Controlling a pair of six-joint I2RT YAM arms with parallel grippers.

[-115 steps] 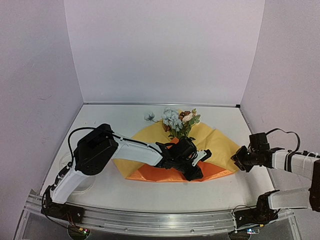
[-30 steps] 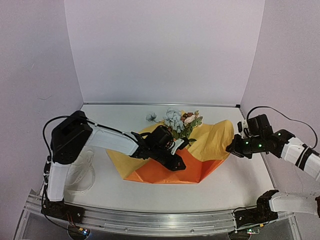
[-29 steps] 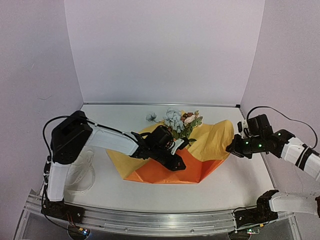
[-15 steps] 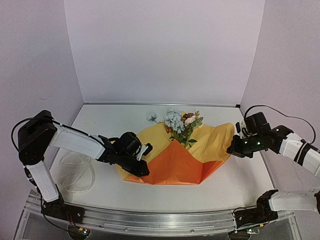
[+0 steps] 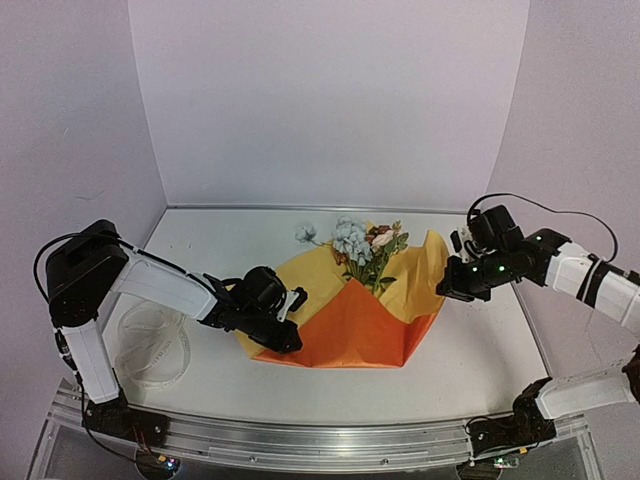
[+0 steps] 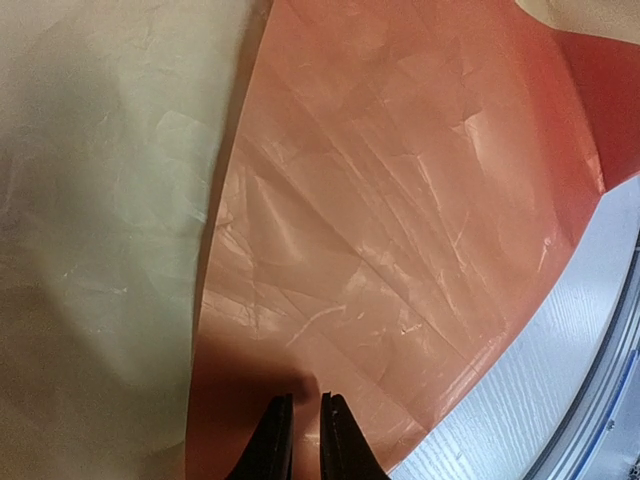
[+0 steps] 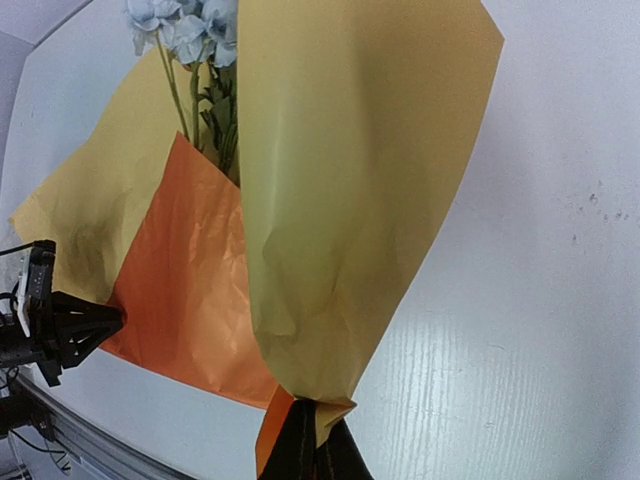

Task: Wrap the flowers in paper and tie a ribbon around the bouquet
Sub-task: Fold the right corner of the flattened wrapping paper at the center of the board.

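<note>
Orange paper with yellow backing lies mid-bench. The flowers are on its far half, blooms toward the back wall. The top view gives you both arms at once. Only the right wrist view shows the right jaws clamped on the paper's yellow corner, held up and folded in beside the stems. In the left wrist view the left jaws stand at a narrow slit at the orange near-left edge; you cannot tell if paper is caught. Ribbon lies looped by the left arm's base, well apart from the paper.
</note>
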